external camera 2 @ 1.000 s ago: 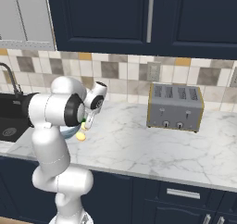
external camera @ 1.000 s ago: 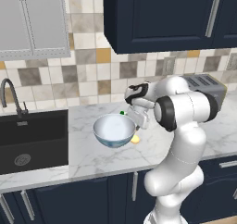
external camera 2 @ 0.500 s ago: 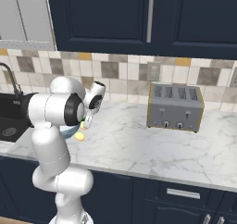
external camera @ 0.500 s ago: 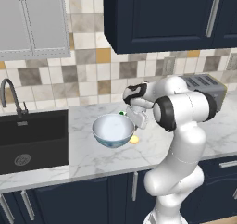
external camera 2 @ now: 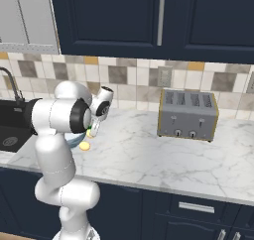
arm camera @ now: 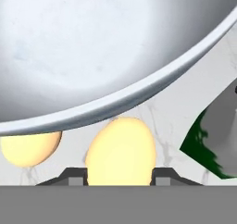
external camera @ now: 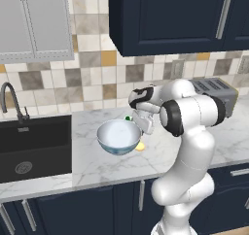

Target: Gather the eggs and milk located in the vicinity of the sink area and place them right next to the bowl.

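The pale blue-white bowl (external camera: 118, 136) stands on the marble counter (external camera: 97, 166), and its rim (arm camera: 139, 91) arcs across the hand view. My gripper (external camera: 144, 126) hangs just right of the bowl, shut on one yellow egg (arm camera: 120, 151) that sits between the dark fingertips (arm camera: 74, 175). This held egg (external camera 2: 90, 133) is low over the counter. A second egg (external camera: 140, 146) lies on the counter against the bowl's base, also seen as egg (arm camera: 30, 149) and egg (external camera 2: 85, 146). The milk (arm camera: 217, 140), with its green top (external camera: 128, 118), stands behind the bowl.
The black sink (external camera: 34, 146) with its dark curved faucet (external camera: 12, 100) is at the left. A grey toaster (external camera 2: 187, 115) stands on the counter to the right. Tiled wall and dark cabinets rise behind. Bare marble lies between bowl and toaster.
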